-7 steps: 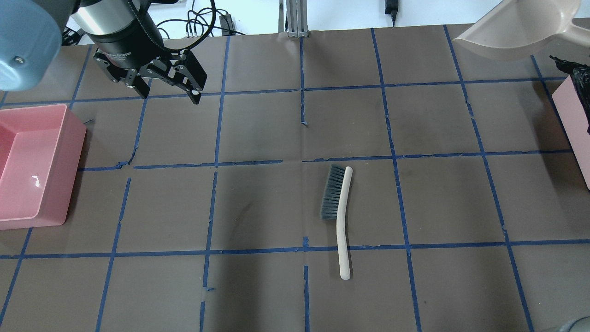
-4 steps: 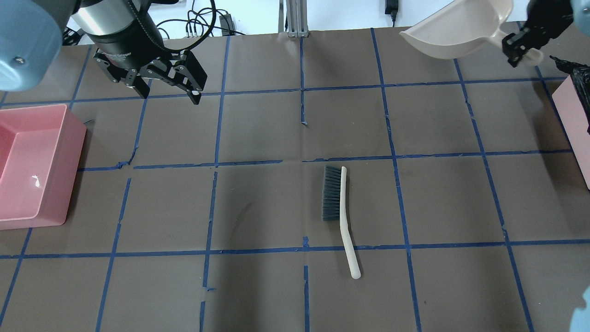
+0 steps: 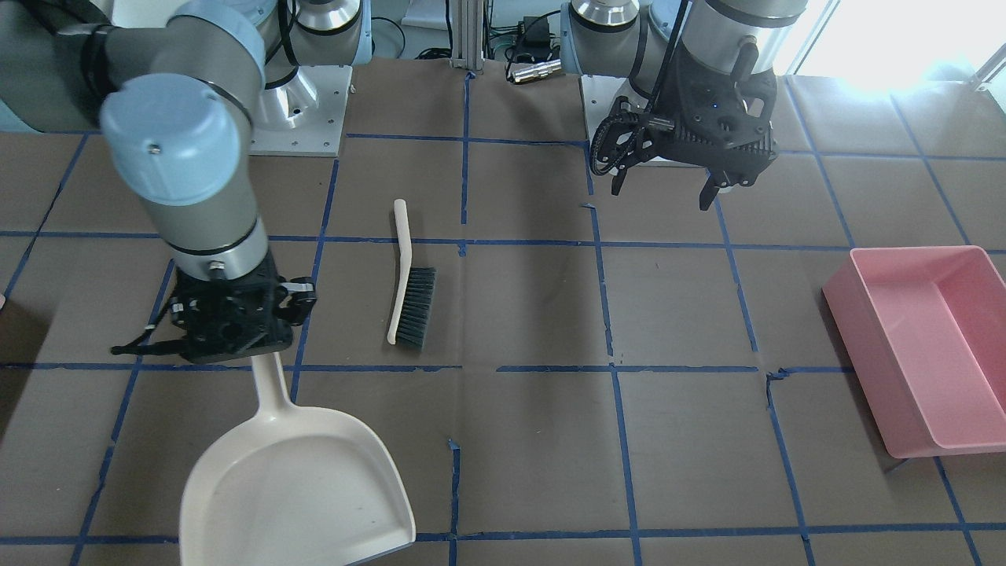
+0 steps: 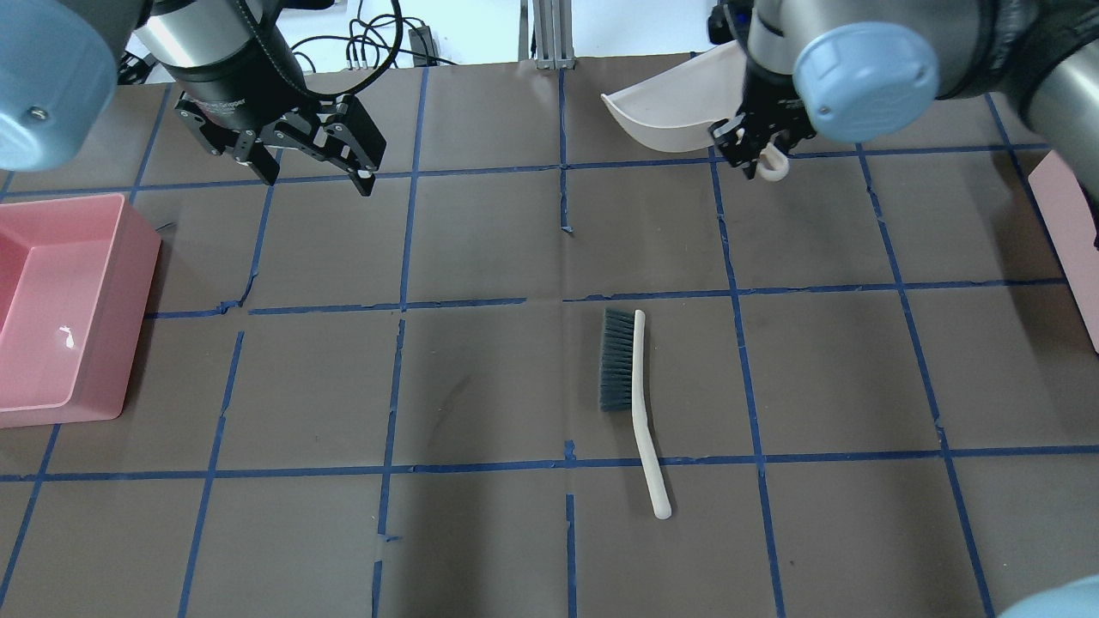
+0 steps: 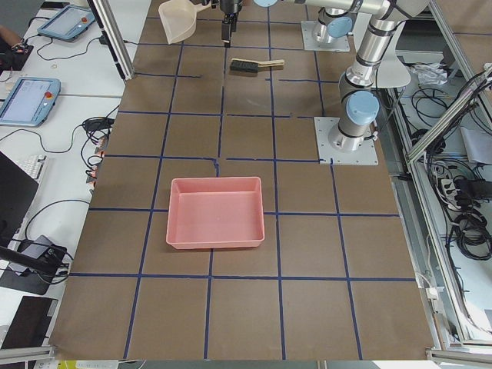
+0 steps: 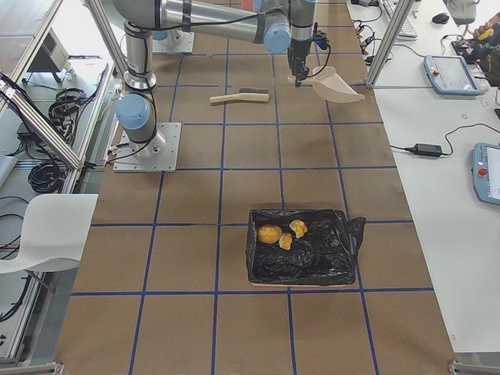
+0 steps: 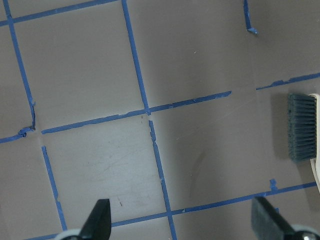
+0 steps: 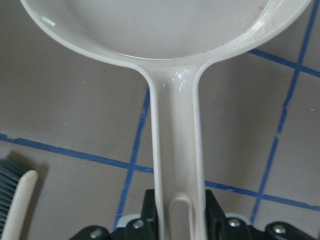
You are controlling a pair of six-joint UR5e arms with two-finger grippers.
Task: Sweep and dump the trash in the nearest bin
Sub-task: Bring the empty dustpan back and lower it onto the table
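Status: all three pieces of trash (image 6: 284, 233) are in the black-lined bin (image 6: 306, 264), well apart from the brush (image 4: 637, 382), out toward the robot's right end of the table (image 4: 481, 240). I read the dump as done. The right gripper (image 8: 180, 216) is clamped on the dustpan (image 3: 299, 487) by its handle end, which keeps the scoop clear of the fingers. There's no trash in the scoop. The pan looks lifted, beyond the brush and a bit to its right. The left gripper (image 4: 316, 173) is spread wide and holds nothing, hanging off to the brush's left. The brush lies flat and free, bristles facing that way. The pink bin (image 4: 137, 283) is further left again. My guess is that parking the pan is what's left.
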